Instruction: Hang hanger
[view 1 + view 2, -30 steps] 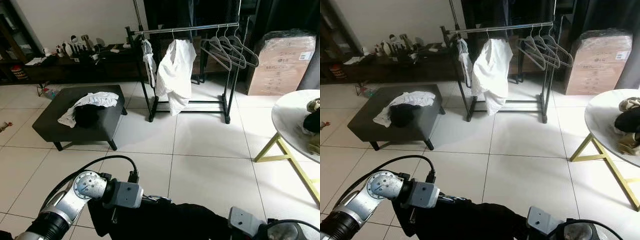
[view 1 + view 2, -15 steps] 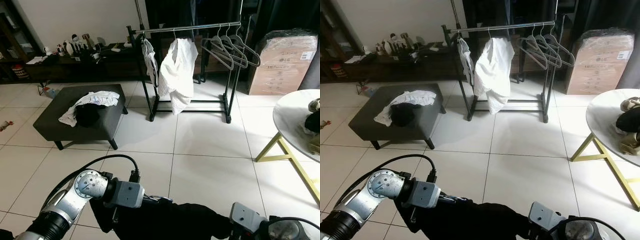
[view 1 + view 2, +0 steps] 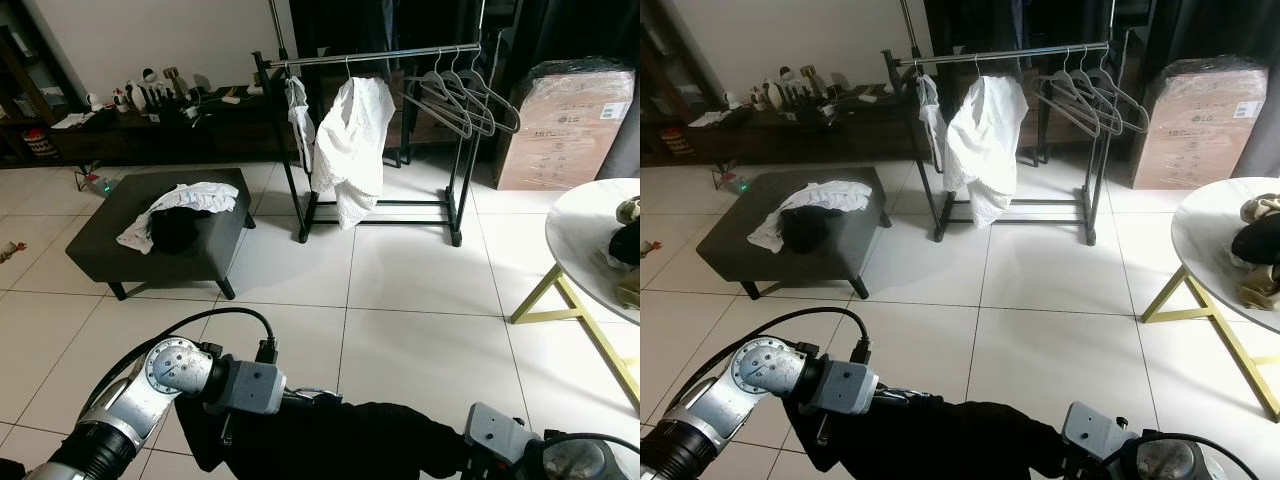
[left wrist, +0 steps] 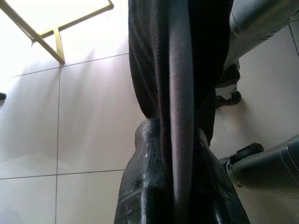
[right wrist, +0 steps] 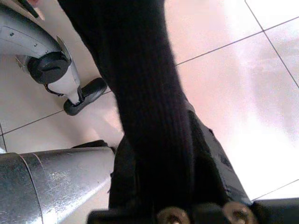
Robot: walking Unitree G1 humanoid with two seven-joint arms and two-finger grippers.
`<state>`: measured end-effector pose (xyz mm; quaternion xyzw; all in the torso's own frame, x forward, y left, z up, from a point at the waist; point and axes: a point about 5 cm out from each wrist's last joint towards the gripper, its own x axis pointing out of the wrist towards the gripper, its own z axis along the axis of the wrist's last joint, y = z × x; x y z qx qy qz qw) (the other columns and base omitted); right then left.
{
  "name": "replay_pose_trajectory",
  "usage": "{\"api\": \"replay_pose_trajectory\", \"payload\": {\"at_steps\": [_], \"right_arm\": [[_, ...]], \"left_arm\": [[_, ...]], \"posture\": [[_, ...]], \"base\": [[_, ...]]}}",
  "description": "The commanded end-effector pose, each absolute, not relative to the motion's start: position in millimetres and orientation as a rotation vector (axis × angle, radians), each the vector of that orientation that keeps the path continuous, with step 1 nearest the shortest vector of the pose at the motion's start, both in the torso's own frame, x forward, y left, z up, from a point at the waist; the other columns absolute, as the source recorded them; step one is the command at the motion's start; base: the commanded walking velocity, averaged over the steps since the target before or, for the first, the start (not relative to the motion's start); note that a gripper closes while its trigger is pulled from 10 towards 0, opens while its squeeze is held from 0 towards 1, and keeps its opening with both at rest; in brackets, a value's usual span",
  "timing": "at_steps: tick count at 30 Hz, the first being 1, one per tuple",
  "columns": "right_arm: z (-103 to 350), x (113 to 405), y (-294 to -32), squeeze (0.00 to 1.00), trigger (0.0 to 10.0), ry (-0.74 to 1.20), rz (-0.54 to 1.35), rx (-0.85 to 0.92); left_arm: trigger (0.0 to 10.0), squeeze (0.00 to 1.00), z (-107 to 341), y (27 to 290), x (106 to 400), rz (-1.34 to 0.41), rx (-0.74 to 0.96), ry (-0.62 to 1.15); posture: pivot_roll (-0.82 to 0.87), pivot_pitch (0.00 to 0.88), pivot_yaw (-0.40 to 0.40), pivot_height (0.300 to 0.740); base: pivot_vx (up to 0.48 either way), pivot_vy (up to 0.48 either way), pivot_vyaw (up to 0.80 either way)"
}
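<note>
A black garment [image 3: 340, 440] is stretched between my two grippers, low in front of me. In the wrist views my left gripper [image 4: 174, 128] and my right gripper [image 5: 159, 130] are each shut on a fold of this cloth. Ahead stands a black clothes rack [image 3: 380, 57]. On its rail hang a white shirt [image 3: 352, 150], a grey garment [image 3: 297, 115] and several empty grey hangers [image 3: 470, 95]. A grey hanger is inside the black garment.
A dark ottoman [image 3: 120, 245] with white and black clothes [image 3: 185, 205] stands to the left. On the right are a round white table [image 3: 590, 240] on gold legs and a cardboard box [image 3: 560, 125]. A low cabinet [image 3: 150, 125] lines the back wall. Tiled floor [image 3: 420, 280] lies before the rack.
The whole view is nearly unchanged. Both grippers keep the same hold on the black garment.
</note>
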<state>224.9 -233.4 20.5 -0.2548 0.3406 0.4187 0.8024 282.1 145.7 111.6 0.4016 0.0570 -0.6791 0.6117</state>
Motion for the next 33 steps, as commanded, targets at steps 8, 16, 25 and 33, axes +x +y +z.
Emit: {"api": "replay_pose_trajectory", "payload": {"at_steps": [8,16,25,33], "right_arm": [[5.4,213.3,-257.9,0.0,0.0,0.817,0.796,-0.474],[-7.8,206.3,-262.4,0.0,0.0,0.85,0.726,-0.4],[-27.1,192.3,-274.6,0.0,0.0,0.961,0.61,-0.396],[-28.8,192.1,-279.1,0.0,0.0,0.978,0.565,-0.41]], "left_arm": [[10.0,0.0,126.7,167.0,275.4,-1.629,0.946,0.181],[10.0,0.0,138.0,173.0,277.5,-1.616,0.951,0.174],[10.0,0.0,149.3,178.0,279.0,-1.593,0.957,0.185],[10.0,0.0,139.7,181.7,284.5,-1.529,1.053,0.225]], "posture": [[-0.12,0.1,0.127,0.74],[-0.12,0.1,0.127,0.74],[-0.11,0.099,0.129,0.74],[-0.11,0.099,0.129,0.74]], "base": [[0.0,0.0,0.0],[0.0,0.0,0.0],[0.0,0.0,0.0],[0.0,0.0,0.0]]}}
